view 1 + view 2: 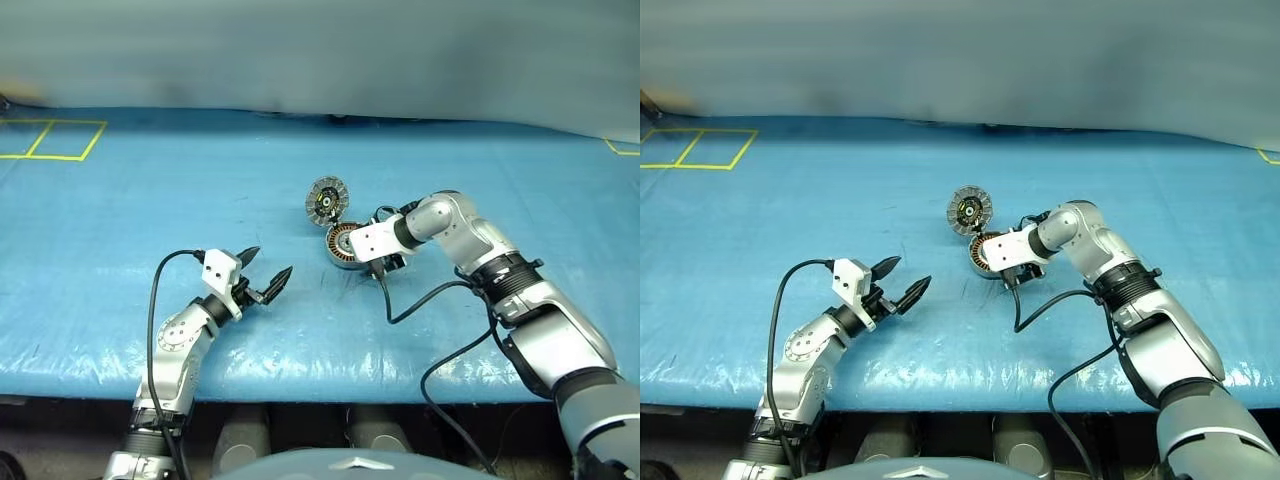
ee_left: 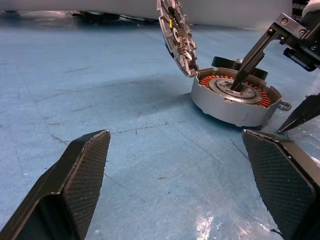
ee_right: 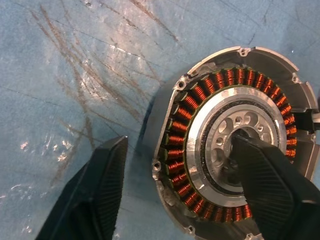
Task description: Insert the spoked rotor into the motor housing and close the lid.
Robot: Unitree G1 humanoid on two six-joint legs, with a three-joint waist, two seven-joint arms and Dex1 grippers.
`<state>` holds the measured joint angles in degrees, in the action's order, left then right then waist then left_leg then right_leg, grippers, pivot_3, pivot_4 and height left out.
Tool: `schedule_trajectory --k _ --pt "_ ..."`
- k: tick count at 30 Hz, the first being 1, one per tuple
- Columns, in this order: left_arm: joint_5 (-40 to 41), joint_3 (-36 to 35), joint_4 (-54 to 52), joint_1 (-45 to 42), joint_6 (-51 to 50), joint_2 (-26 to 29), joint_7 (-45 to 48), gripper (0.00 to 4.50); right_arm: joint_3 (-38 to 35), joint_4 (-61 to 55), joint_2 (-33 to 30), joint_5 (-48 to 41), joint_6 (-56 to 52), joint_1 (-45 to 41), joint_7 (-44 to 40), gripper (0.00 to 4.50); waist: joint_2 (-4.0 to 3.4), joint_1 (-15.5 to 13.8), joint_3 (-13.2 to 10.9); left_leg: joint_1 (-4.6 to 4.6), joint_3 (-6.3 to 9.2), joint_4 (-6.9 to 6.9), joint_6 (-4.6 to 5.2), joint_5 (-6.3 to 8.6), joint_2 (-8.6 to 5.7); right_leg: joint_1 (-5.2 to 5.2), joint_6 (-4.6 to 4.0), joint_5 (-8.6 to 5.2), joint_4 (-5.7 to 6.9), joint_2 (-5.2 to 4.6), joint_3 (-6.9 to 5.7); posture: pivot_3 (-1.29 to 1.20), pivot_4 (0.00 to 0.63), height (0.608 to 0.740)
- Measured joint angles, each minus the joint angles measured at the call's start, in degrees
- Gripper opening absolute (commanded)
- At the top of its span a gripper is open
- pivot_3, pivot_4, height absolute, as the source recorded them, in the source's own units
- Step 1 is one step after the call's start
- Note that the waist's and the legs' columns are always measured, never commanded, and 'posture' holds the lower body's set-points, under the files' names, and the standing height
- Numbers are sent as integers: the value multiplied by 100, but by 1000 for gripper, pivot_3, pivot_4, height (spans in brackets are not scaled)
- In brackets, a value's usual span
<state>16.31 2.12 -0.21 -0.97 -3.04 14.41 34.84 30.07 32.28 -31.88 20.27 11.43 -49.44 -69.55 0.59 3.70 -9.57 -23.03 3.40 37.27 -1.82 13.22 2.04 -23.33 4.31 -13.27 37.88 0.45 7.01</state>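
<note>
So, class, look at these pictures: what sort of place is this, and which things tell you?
Probably a robotics test bench, not a working factory. A blue mat covers the table, yellow tape squares mark positions at its far left corner, and one opened motor housing sits there as the practice piece.

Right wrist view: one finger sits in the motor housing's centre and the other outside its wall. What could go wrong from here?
1. The right gripper straddles the motor housing wall. If it closes, its fingers may scrape the copper windings or drag the housing across the mat.
2. The lid stands open and tilted close beside that gripper. A nudge could likely swing it down onto the finger.
</note>
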Motion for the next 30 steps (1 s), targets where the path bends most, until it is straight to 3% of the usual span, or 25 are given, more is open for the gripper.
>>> schedule_trajectory --k 2,5,9,19,30 --pt "-1 -2 0 11 0 26 -13 4500 2 3 6 31 56 1 71 2564 1 1 0 2 -1 0 0 0 0 1 1 0 0 0 1 0 150 740" --pt "-1 -1 -7 29 0 36 -30 4500 -5 -45 1 41 23 31 98 2146 0 3 0 2 -1 0 0 0 1 1 1 1 1 0 1 0 150 740" --pt "-3 -2 -16 58 -1 41 -67 4500 -246 -603 -15 -48 -401 426 252 2142 0 -3 0 1 1 -5 0 0 1 -2 0 0 1 0 0 0 150 740" --pt "-41 -38 -26 173 9 83 -103 4500 -431 -3625 -52 -756 -2167 2103 -187 2142 -1 19 2 4 6 -21 -1 2 6 -8 -12 -12 4 5 -5 0 150 740" --pt "-48 -126 -86 420 10 161 -121 4500 -248 -4313 655 -505 -3591 2562 863 2142 23 76 17 30 -3 -15 -13 -5 9 1 -41 -27 18 6 -1 0 150 740"
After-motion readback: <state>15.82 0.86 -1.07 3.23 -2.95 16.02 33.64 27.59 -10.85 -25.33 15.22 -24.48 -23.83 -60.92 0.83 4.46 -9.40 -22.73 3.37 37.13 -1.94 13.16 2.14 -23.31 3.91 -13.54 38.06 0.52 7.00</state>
